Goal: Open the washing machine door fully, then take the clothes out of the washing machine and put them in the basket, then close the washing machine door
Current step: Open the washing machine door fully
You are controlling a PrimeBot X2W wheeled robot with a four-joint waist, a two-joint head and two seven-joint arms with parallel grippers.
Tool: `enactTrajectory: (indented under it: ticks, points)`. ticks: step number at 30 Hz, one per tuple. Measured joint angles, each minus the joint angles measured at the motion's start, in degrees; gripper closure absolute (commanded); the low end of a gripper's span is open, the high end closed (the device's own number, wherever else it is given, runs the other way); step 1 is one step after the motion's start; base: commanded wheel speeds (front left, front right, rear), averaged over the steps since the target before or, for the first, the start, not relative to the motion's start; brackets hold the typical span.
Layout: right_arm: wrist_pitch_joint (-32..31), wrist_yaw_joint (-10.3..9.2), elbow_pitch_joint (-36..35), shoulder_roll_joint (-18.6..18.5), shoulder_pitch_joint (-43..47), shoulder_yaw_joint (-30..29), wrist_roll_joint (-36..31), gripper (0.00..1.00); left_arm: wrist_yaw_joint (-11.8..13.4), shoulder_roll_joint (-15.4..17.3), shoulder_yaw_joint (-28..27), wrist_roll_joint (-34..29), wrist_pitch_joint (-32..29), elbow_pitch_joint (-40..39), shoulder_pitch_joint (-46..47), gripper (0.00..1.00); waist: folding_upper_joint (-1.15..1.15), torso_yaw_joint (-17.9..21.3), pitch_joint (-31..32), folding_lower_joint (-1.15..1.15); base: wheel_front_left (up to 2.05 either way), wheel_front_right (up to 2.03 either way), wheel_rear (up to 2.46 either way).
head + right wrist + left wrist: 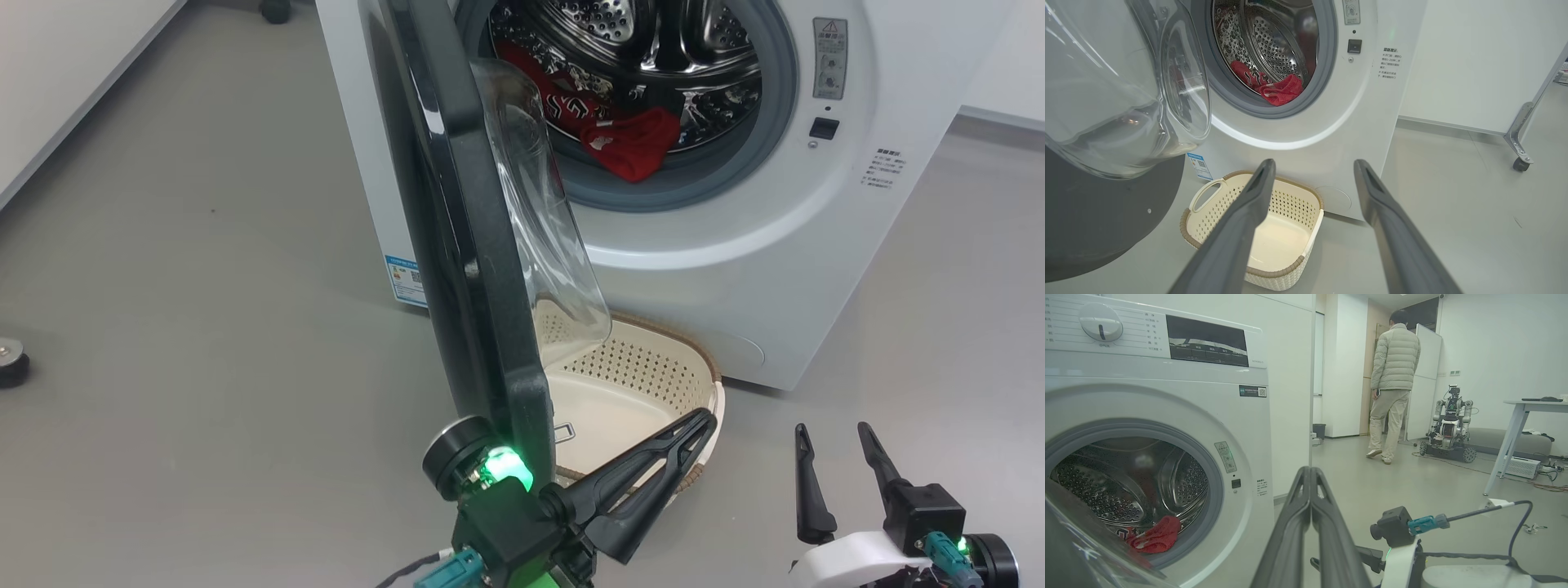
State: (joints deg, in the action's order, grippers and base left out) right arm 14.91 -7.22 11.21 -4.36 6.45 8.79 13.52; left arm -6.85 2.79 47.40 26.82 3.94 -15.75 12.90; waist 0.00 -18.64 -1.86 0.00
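The white washing machine [735,269] stands with its black round door [457,245] swung out toward me, the glass bowl [1118,98] bulging inward. Red clothes [629,139] lie at the drum's front lip, also seen as clothes [1274,87] and clothes [1155,539]. The cream basket [637,367] sits on the floor below the opening, partly behind the door. My left gripper [706,420] is shut with nothing in it, low beside the door's outer edge and over the basket's near rim. My right gripper [833,437] is open and empty at the lower right, pointing toward the machine's lower front, right of the basket [1274,228].
A person [1394,384] walks away at the back of the room next to another wheeled robot [1447,424]. A table [1531,404] and cables lie to the right. A black caster [12,363] sits on the grey floor at left. A table leg with wheel [1521,139] stands right of the machine.
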Motion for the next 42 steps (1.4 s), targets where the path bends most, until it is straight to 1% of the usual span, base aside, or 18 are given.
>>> enactTrajectory:
  ticks: [4, 8, 13, 16, 21, 33, 42]
  points:
    - [0.0, 0.01, 0.0, 0.0, -0.1, 0.0, 0.0, 0.00, 0.0, 1.3, 1.4, -0.3, -2.4, 3.2, -1.6, 1.00, 0.00, -0.2, -0.6, 0.00, 0.00, 0.00, 0.00]
    - [0.0, 0.01, 0.0, 0.0, -0.2, 0.1, -0.1, 0.00, 0.1, 2.7, 0.7, -0.9, -3.9, 6.5, -2.8, 1.00, 0.00, 0.0, -1.2, 0.00, 0.00, 0.00, 0.00]
    - [0.0, 0.00, -0.1, 0.0, -0.4, -0.4, -0.1, 0.00, 2.3, 3.2, -1.9, -1.8, -4.5, 9.8, -3.2, 1.00, 0.00, 0.2, -2.1, 0.00, 0.00, 0.00, 0.00]
    - [0.0, 0.01, -0.3, 0.0, -0.5, -0.6, -0.1, 0.00, 3.8, 3.2, -3.6, -2.9, -4.6, 11.1, -3.2, 1.00, 0.00, 0.3, -2.6, 0.00, 0.00, 0.00, 0.00]
    - [0.0, 0.01, -0.3, 0.0, -0.8, -0.8, -0.5, 0.00, 5.1, 3.1, -4.8, -3.5, -4.4, 12.9, -3.2, 1.00, 0.00, 0.2, -3.1, 0.00, 0.00, 0.00, 0.00]
    - [0.0, 0.01, -0.3, 0.0, -1.0, -1.7, -0.5, 0.00, 6.0, 1.9, -5.3, -2.9, -3.0, 14.1, -3.2, 1.00, 0.00, -1.1, -3.7, 0.00, 0.00, 0.00, 0.00]
    - [0.0, 0.01, -0.3, -0.1, -1.0, -2.5, -0.5, 0.00, 6.1, 1.6, -5.6, -3.4, -1.3, 13.9, -3.2, 1.00, 0.00, -3.5, -4.4, 0.00, 0.00, 0.00, 0.00]
